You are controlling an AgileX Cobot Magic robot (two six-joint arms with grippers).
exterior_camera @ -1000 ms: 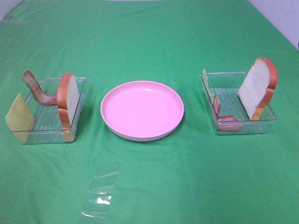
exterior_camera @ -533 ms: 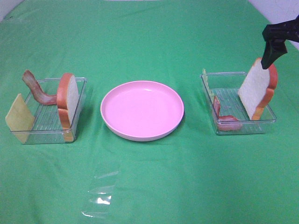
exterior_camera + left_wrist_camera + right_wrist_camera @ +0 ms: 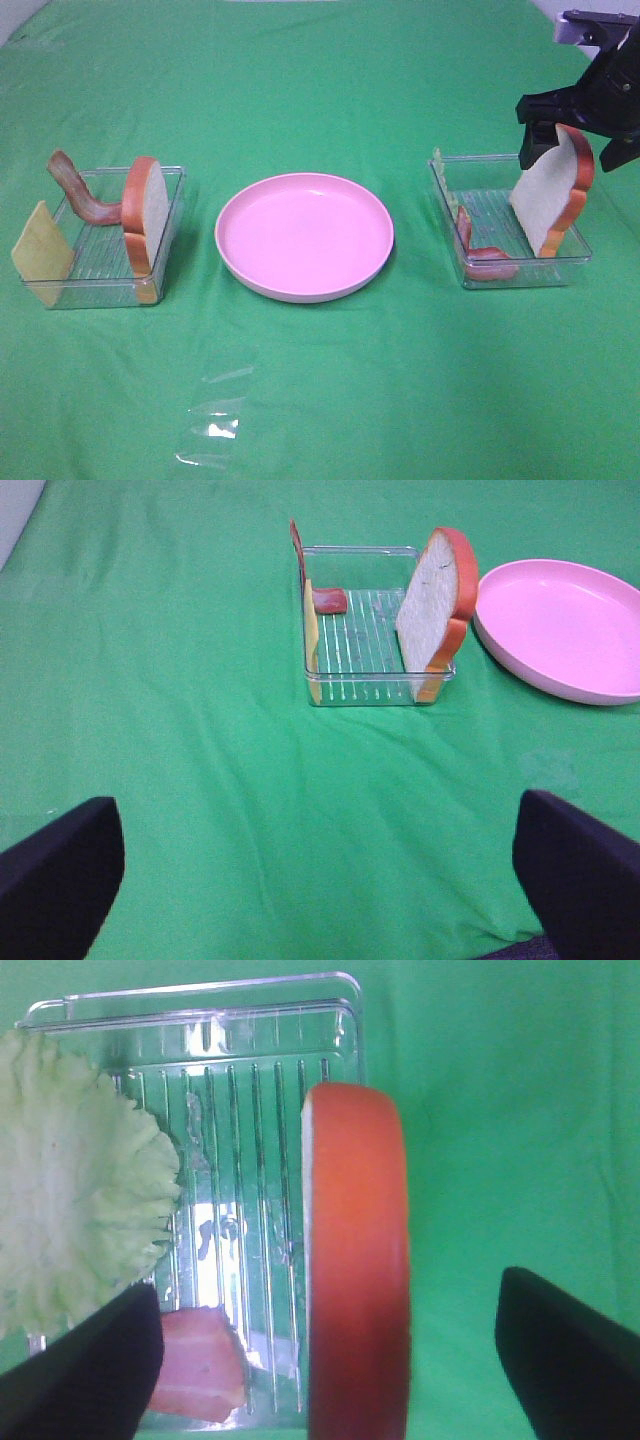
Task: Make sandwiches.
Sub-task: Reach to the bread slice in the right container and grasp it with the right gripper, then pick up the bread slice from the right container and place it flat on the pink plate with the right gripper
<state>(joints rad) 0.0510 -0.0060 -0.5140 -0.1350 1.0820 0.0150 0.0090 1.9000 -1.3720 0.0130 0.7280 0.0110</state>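
1. Coming in from the far right corner, the right hand (image 3: 577, 148) now hangs over the right tray (image 3: 520, 276). A second ago it was not in the high view at all, and half a second ago only one finger showed. The food, the trays and the plate lie as they did before.
2. Its jaws stand wide apart, one finger on either side of the top crust of the right bread slice (image 3: 548, 195). The wrist view shows green cloth between each finger and the crust, so nothing is gripped.
3. That slice stands on edge, tilted, at the side of the right tray farthest from the pink plate (image 3: 305, 288).
4. In the same tray the lettuce leaf (image 3: 70, 1170) stands against the wall nearest the plate. The right bacon strip (image 3: 488, 264) lies along the front and curls up on the plate side.
5. The left hand (image 3: 318, 875) is out of the high view. Its own camera shows both fingers spread wide over the bare green-covered bench (image 3: 320, 60), holding nothing.
6. Ahead of it sits the left tray (image 3: 100, 292). The left bread slice (image 3: 147, 215) stands upright at the tray's plate side, and the cheese square (image 3: 40, 242) leans at the outer front corner. The left bacon strip (image 3: 78, 192) arches over the far outer rim.
7. The plate rests between the two trays. A clear plastic scrap (image 3: 215, 420) lies on the cloth nearer the front edge.
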